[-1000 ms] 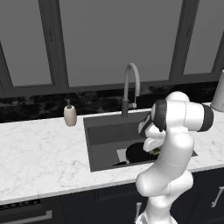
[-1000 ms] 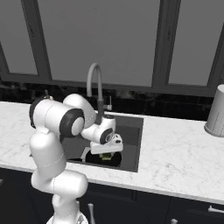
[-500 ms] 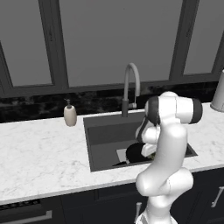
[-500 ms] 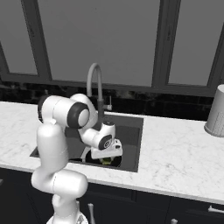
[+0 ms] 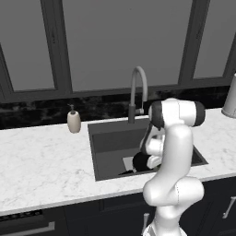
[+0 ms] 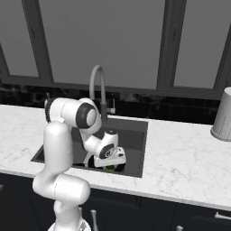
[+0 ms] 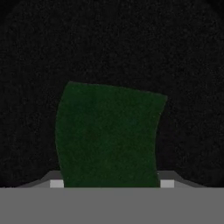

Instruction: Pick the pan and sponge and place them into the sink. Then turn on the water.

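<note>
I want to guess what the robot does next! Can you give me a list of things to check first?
1. Pan in the sink: ok, it lies on the bottom.
2. Sponge between the tool's fingers: ok in the hand view; whether they squeeze it, cannot tell.
3. Sponge over the pan: ok, dark pan surface lies behind it.
4. Sponge resting on the pan: cannot tell.
5. Water from the faucet: not ok, no stream falls.
6. Soap bottle out of the way: ok, it stands on the counter left of the sink.

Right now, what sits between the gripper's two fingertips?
The green sponge fills the gap between the gripper's tips in the hand view, over the black pan behind it.
</note>
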